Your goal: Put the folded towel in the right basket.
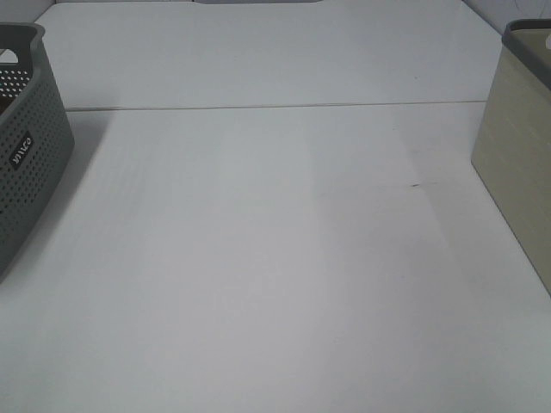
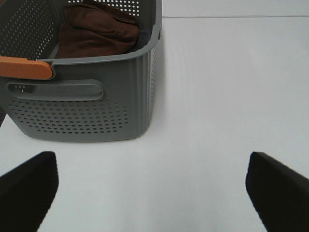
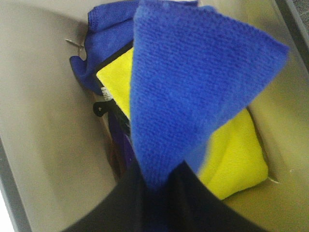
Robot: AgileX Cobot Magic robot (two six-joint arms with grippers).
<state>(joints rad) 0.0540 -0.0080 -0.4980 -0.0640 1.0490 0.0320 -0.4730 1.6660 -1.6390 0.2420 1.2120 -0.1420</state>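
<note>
Your right gripper (image 3: 154, 193) is clamped on the narrow end of the blue microfibre towel (image 3: 193, 82). Its black fingers are pressed together around the cloth. The towel has a nubbly pile and fans out from the pinch into a broad triangle. It hangs inside the tall beige basket (image 3: 43, 121), between the basket's smooth, matte walls.

Only the right wrist view shows what is in that basket. A plush yellow folded towel (image 3: 236, 154) lies below the held one. A second blue cloth (image 3: 104, 34) is crumpled against the basket's far wall. That makes two blue pieces and one yellow. Something dark purple shows beside the yellow towel, but you cannot tell what it is.

From the high camera you see just the beige basket's (image 1: 516, 163) flat side and dark grey rim. The grey perforated plastic basket (image 1: 30, 163) stands well apart from it, across the smooth white table (image 1: 275, 258). There are two baskets in all, and no arm shows in that view.

Your left gripper (image 2: 153, 193) is over the table on the side away from the beige basket. It is spread wide and holds nothing, and its two matte black fingers (image 2: 29, 186) sit at opposite edges of the left wrist view. That view alone shows the grey basket's (image 2: 87, 106) ribbed corner, slot handle and orange grip (image 2: 26, 69). It also shows one rumpled brown towel (image 2: 96, 34) inside.
</note>
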